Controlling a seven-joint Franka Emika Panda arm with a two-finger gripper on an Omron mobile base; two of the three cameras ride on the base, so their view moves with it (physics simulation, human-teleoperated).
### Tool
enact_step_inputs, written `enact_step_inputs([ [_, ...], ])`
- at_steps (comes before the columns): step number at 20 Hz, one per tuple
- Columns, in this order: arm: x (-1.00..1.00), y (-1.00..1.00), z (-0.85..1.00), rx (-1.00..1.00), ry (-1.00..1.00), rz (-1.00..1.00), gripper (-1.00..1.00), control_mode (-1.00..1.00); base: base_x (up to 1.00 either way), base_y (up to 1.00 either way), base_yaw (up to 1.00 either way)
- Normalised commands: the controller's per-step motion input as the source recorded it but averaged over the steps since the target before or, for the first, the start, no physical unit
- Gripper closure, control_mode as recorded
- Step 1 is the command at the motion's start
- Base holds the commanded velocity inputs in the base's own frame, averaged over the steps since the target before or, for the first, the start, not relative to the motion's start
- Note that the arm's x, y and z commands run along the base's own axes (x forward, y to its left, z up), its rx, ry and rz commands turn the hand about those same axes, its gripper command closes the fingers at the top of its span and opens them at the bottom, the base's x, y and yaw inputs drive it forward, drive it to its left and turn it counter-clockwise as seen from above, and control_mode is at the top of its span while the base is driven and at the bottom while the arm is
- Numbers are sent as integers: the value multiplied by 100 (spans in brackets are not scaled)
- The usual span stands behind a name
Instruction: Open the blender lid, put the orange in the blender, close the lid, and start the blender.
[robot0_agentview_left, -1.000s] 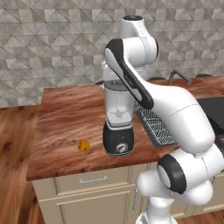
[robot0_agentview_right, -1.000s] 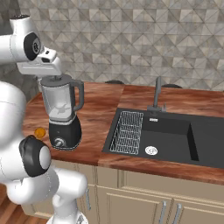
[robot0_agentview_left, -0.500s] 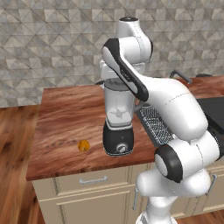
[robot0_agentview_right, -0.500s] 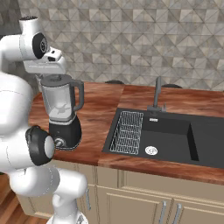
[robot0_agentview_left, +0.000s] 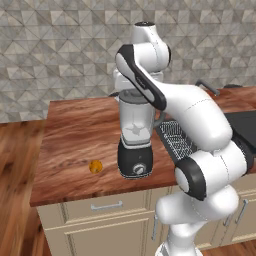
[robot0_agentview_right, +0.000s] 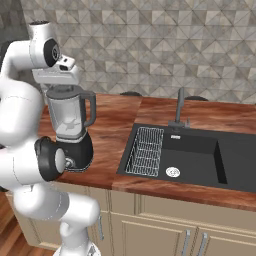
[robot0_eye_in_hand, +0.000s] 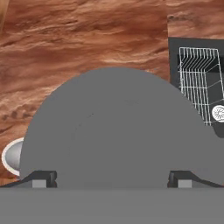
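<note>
One gripper (robot0_eye_in_hand: 112, 179) hangs directly above the blender (robot0_agentview_left: 135, 135), its two finger tips spread wide with the blender lid (robot0_eye_in_hand: 118, 135) lying broad between them in the hand view; whether the tips touch the lid cannot be told. The lid sits on the jar mouth (seen as a dark band under the hand (robot0_agentview_right: 56, 76) in the right base view), so the opening step is judged not yet done. Positioning over the lid's centre suits a straight descent onto it. The orange (robot0_agentview_left: 95, 166) rests on the wooden counter (robot0_agentview_left: 75, 135), near the blender's black base on its left and apart from it, awaiting pickup. A dark sink (robot0_agentview_right: 195, 155) with a wire rack (robot0_agentview_right: 147, 150) lies to the right, well apart.
</note>
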Motion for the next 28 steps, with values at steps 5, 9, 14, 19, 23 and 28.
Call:
enact_step_inputs([
  [5,29,0,-1,0,0,0,-100,-100,0,0,0],
  [9,6,0,-19,0,0,0,-100,-100,0,0,0],
  [14,0,0,-44,0,0,0,-100,-100,0,0,0],
  [19,-10,0,-51,0,0,0,100,-100,0,0,0],
  [23,-8,0,-37,0,0,0,100,-100,0,0,0],
  [28,0,0,-10,0,0,0,100,-100,0,0,0],
])
